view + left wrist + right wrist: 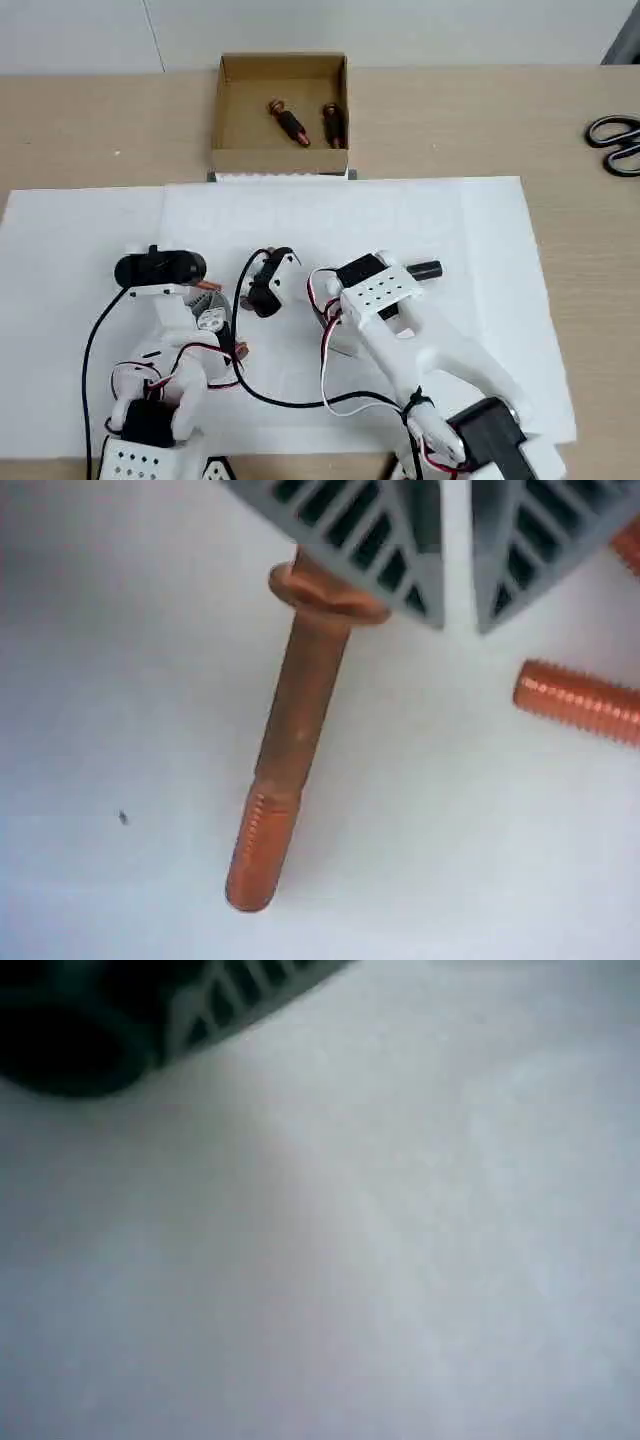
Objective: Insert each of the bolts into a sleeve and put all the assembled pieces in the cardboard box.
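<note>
A copper-coloured bolt (pixel 295 750) is lying flat on the white paper (pixel 450 230), with a smooth shank, a flanged head and a threaded tip. The head is sitting just under one grey finger of the left gripper (pixel 458 620), and the long axis is running away from the gripper to the threaded end. The jaws are standing almost clenched, seemingly with nothing between them. A second bolt (pixel 580 702) is lying nearby, its threads pointing toward the first. The cardboard box (pixel 218 105) is holding two assembled pieces (pixel 288 122), lying apart. The right gripper (pixel 265 290) is hanging low over the paper; its state cannot be told.
</note>
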